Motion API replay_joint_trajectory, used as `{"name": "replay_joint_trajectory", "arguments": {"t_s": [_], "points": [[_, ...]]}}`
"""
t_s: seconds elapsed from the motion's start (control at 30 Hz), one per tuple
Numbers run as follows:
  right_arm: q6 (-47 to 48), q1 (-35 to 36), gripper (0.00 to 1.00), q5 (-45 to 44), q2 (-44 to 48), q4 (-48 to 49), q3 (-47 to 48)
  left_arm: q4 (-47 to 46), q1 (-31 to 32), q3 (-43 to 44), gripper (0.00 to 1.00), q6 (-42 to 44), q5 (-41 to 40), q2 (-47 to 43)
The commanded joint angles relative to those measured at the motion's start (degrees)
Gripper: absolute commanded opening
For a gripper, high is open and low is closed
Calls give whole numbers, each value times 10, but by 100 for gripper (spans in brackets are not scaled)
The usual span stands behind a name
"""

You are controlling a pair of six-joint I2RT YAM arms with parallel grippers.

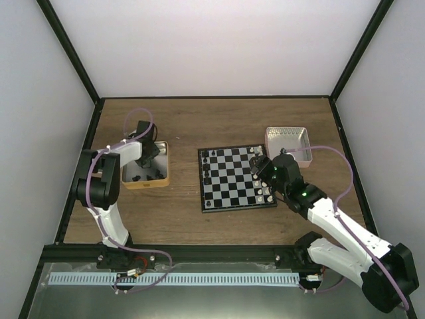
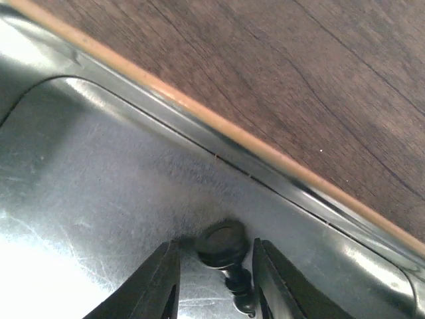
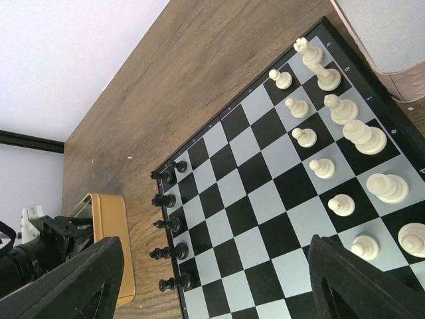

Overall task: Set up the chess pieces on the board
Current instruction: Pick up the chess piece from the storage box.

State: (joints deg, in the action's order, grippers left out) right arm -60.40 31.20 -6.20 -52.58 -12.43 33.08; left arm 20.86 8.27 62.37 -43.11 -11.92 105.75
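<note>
Hand on my left (image 2: pixel 214 249) is sitting partly open in tin (image 2: pixel 80 173), fingers (image 2: pixel 156 286) straddling black piece (image 2: pixel 220 240) lying on its side, not pinching it. My right hand (image 3: pixel 216 256) is hovering wide open, holding nothing, over board (image 3: pixel 252 173) on tabletop (image 3: pixel 166 80), white pieces (image 3: pixel 342 109) lining one edge, black ones (image 3: pixel 169 226) opposite.

L tool (image 2: pixel 216 242) cut off btm | tin (image 1: pixel 145 185) pieces (image 1: pixel 149 175): type too small

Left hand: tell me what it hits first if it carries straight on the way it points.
The black chess piece lying between the fingers of the left hand; the tin's floor looks just beyond, though depth is unclear.
</note>
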Motion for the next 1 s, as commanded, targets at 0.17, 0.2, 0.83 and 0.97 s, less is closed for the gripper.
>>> {"name": "replay_joint_trajectory", "arguments": {"t_s": [0.17, 0.2, 0.83, 0.97], "points": [[8, -3, 77, -14, 12, 0, 23, 5, -5, 9, 33, 19, -31, 41], [8, -3, 78, -14, 12, 1, 23, 7, -5, 13, 32, 22, -30, 43], [117, -3, 77, 101, -27, 90, 30, -2, -5, -52, 16, 26, 84, -113], [144, 7, 75, 183, -81, 139, 49, 2, -5, -69, 16, -1, 147, -188]]}}
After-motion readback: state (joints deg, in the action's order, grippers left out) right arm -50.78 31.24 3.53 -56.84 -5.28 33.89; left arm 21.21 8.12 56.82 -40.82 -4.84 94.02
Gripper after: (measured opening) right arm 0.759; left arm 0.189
